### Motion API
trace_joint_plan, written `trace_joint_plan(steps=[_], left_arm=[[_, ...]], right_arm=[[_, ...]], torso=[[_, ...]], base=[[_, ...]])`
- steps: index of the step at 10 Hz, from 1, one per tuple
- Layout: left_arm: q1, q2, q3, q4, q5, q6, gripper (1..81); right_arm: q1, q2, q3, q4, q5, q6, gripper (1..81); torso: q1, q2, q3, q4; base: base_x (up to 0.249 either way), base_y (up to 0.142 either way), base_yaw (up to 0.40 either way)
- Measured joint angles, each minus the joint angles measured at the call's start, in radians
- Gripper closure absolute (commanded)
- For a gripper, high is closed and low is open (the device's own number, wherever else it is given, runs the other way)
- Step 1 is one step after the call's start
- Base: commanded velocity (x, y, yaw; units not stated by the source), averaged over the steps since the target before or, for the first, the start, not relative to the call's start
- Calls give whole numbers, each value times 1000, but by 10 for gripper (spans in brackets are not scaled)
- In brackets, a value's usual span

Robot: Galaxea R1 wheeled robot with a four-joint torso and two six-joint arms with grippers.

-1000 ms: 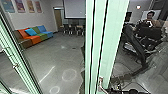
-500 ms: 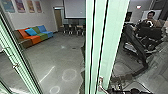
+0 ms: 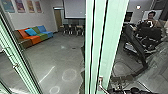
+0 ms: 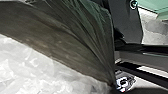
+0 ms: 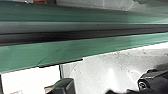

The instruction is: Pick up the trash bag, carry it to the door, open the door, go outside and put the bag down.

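In the left wrist view the dark trash bag [image 4: 62, 32] stretches into tight folds that gather at one point, where my left gripper [image 4: 113, 85] is shut on it. A pale green door frame [image 3: 106, 45] stands upright before me in the head view, with a metal handle [image 3: 100, 82] low on it. In the right wrist view the green frame [image 5: 100, 45] runs across at close range, and a dark rounded piece [image 5: 65, 86] stands near it. I cannot tell how my right gripper stands.
Another green frame [image 3: 21, 65] slants down the left side. Beyond the glass lie grey floor [image 3: 57, 60], a colourful sofa [image 3: 35, 36] and chairs [image 3: 72, 28]. At the right, a person [image 3: 151, 18] with a control rig shows behind dark jointed equipment [image 3: 135, 42].
The person at the right and the dark parts at the head view's lower right have shifted slightly. The frames and the room look the same.
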Motion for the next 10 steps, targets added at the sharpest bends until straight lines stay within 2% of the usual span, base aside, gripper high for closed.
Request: trace_joint_plan(steps=[6,8,10], left_arm=[[0,0,0,0,0,0,811],[4,0,0,0,2,0,811],[2,0,0,0,3,0,811]], right_arm=[[-1,7,-13,11,-10,-6,10],[-6,7,-13,12,-10,-6,10],[-26,3,-13,23,-38,-42,10]], torso=[[0,0,0,0],[-1,-1,0,0],[0,-2,0,0]], base=[[0,0,0],[74,0,0],[99,0,0]])
